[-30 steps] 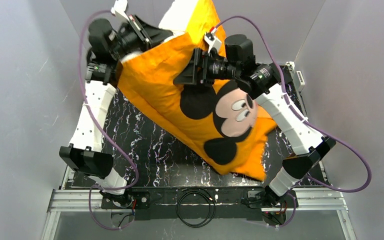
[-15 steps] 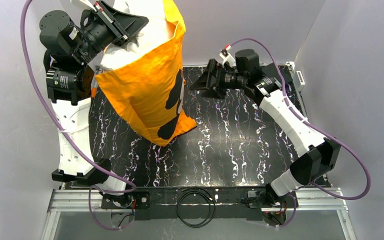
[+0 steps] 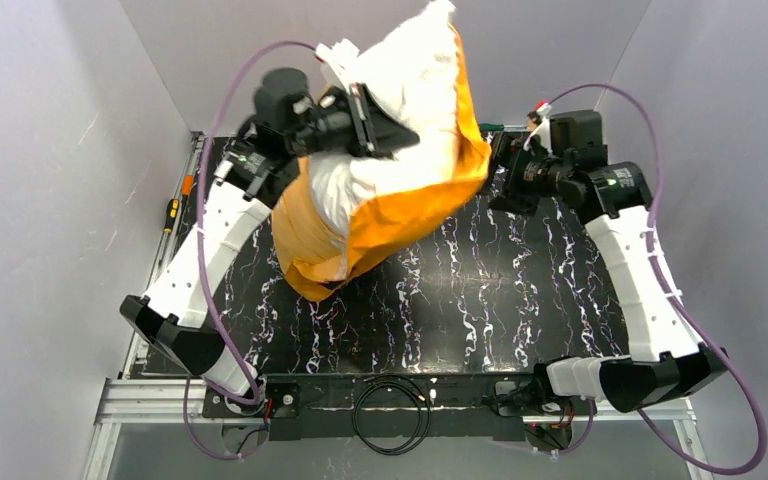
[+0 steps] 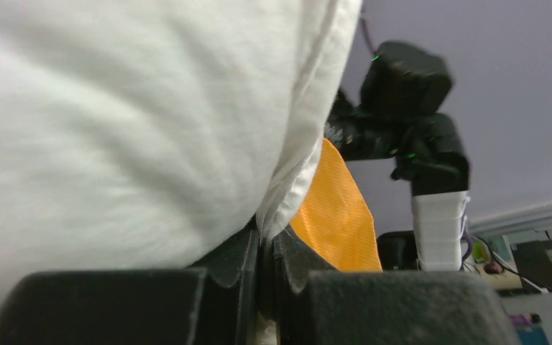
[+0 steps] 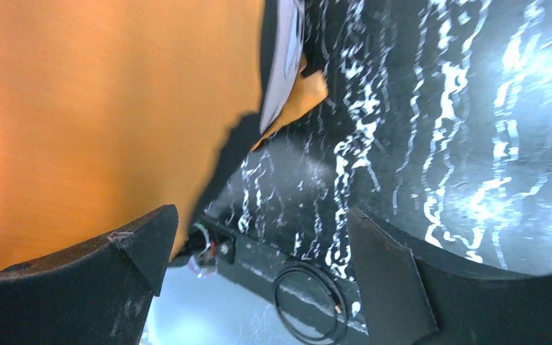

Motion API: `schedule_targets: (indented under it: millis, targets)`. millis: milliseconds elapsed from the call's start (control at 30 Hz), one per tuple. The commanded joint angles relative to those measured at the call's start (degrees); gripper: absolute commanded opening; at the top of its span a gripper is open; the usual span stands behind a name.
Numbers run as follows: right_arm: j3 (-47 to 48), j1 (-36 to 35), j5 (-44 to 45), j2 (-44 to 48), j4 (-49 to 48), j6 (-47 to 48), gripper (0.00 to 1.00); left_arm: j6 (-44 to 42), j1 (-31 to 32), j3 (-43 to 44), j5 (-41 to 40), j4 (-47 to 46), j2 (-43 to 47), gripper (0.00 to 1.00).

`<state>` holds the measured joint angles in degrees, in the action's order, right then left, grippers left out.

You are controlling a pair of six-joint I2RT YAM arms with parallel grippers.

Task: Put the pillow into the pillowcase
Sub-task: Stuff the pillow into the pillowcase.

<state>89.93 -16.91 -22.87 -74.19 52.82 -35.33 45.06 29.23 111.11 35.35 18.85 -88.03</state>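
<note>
Soft, light white cloth pillow (image 3: 405, 80), seam pinched in left hand (image 4: 266, 248). Right hand (image 5: 259, 223) spread, empty, beside orange cloth pillowcase (image 3: 410, 210); grab rim.

One pillow (image 3: 400, 85) and one pillowcase (image 3: 405, 215), together at twelve o'clock. Two robot arms: the left arm (image 3: 210, 240) at nine o'clock, the right arm (image 3: 640, 270) at three. Two grippers: the left gripper (image 4: 264, 251) and the right gripper (image 5: 259, 219). Two purple cables, one per arm. One coil of black cable (image 3: 392, 405) at six o'clock. One black marbled tabletop (image 3: 480, 300).
</note>
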Motion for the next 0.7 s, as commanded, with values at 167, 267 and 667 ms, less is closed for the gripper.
schedule_targets:
  millis: [167,267,667]
  targets:
    - [19.75,0.21,25.39,4.48,18.37,4.22,0.95,9.17,3.20,-19.80,-0.40,0.14,-0.80,0.00]
    - [17.59,0.21,20.47,6.29,18.34,3.94,0.91,14.49,3.20,-24.66,-2.10,-5.51,0.20,0.00]
    - [-20.47,0.22,-11.69,14.84,-26.35,-15.60,0.49,23.59,3.11,-20.55,-0.94,-12.03,-0.88,0.00]
